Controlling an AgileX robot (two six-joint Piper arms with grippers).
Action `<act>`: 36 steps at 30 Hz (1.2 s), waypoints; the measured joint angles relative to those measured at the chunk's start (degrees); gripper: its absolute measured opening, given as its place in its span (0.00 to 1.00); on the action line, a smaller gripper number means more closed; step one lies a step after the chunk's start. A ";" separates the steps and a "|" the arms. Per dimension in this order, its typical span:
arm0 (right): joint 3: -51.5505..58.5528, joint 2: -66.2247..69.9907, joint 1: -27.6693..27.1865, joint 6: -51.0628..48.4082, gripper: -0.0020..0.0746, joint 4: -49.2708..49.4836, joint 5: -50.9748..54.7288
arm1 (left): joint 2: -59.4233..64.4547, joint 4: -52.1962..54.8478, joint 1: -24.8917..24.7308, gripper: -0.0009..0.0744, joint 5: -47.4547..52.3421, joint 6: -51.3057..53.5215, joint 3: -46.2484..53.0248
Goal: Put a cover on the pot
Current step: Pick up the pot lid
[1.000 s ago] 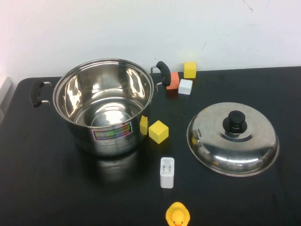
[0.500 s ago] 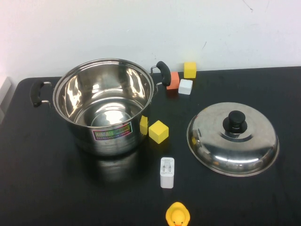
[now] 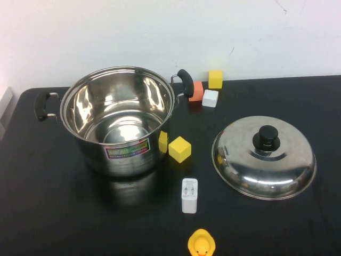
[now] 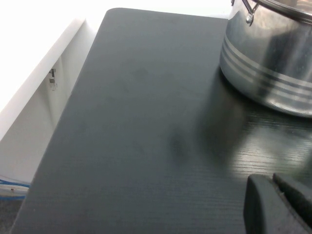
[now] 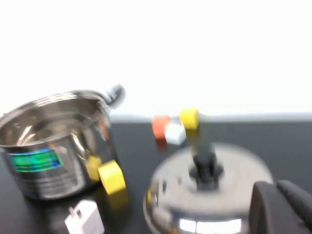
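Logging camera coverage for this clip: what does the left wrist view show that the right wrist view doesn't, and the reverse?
Only the left wrist view: the table's edge, with the left gripper high above the table, and the pot's outer wall. Only the right wrist view: the lid with its black knob, a white charger, yellow, orange and white blocks, and the pot's open inside, with the right gripper well above the lid. Both show the pot and the black tabletop.
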 joint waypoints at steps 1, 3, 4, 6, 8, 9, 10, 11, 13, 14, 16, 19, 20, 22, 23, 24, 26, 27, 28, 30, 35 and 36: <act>-2.13 1.50 0.00 -3.31 0.04 1.16 1.03 | 0.00 0.00 0.00 0.01 0.00 0.00 0.00; -6.64 5.66 0.00 -10.80 0.04 3.98 2.92 | 0.00 0.00 0.00 0.01 0.00 0.00 0.00; -8.90 7.68 0.00 -15.08 0.04 5.35 4.16 | 0.00 0.00 0.00 0.01 0.00 0.00 0.00; -12.94 12.66 0.00 -23.56 0.04 8.01 6.69 | 0.00 0.00 0.00 0.01 0.00 0.00 0.00; -15.91 18.63 0.00 -31.05 0.04 11.15 9.17 | 0.00 0.00 0.00 0.01 0.00 0.00 0.00; -17.31 21.47 0.00 -35.90 0.04 13.72 10.07 | 0.00 0.00 0.00 0.01 0.00 0.00 0.00; -17.99 24.20 0.00 -38.93 0.05 15.55 10.20 | 0.00 0.00 0.00 0.01 0.00 0.00 0.00; -18.52 26.27 0.00 -41.62 0.06 17.66 10.08 | 0.00 0.00 0.00 0.01 0.00 0.00 0.00; -19.66 31.23 0.00 -45.63 0.10 19.31 8.65 | 0.00 0.00 0.00 0.01 0.00 0.00 0.00; -20.24 33.12 0.11 -45.97 0.13 18.99 7.63 | 0.00 0.00 0.00 0.01 0.00 0.00 0.00; -21.49 37.92 1.06 -42.68 0.22 15.01 3.91 | 0.00 0.00 0.00 0.01 0.00 0.00 0.00; -22.00 42.86 5.68 -27.54 0.40 2.90 -5.93 | 0.00 0.00 0.00 0.01 0.00 0.00 0.00; -21.70 44.23 7.50 -21.62 0.47 -2.69 -10.88 | 0.00 0.00 0.00 0.01 0.00 0.00 0.00; -20.38 48.03 11.86 -6.47 0.60 -13.90 -22.95 | 0.00 0.00 0.00 0.01 0.00 0.00 0.00; -19.68 50.37 13.61 0.07 0.63 -17.94 -28.32 | 0.00 0.00 0.00 0.01 0.00 0.00 0.00; -18.66 53.07 14.98 5.44 0.67 -23.41 -36.71 | 0.00 0.00 0.00 0.01 0.00 0.00 0.00; -17.70 58.13 16.51 12.50 0.70 -29.25 -47.26 | 0.00 0.00 0.00 0.01 0.00 0.00 0.00; -17.57 61.65 16.93 15.38 0.71 -32.18 -52.83 | 0.00 0.00 0.00 0.01 0.00 0.00 0.00; -17.49 65.26 17.04 17.29 0.72 -34.11 -58.04 | 0.00 0.00 0.00 0.01 0.00 0.00 0.00; -17.44 72.41 17.26 20.75 0.73 -37.13 -67.06 | 0.00 0.00 0.00 0.01 0.00 0.00 0.00; -17.35 86.68 17.40 25.34 0.73 -40.00 -82.31 | 0.00 0.00 0.00 0.01 0.00 0.00 0.00; -17.35 89.31 17.40 25.77 0.73 -40.42 -84.60 | 0.00 0.00 0.00 0.01 0.00 0.00 0.00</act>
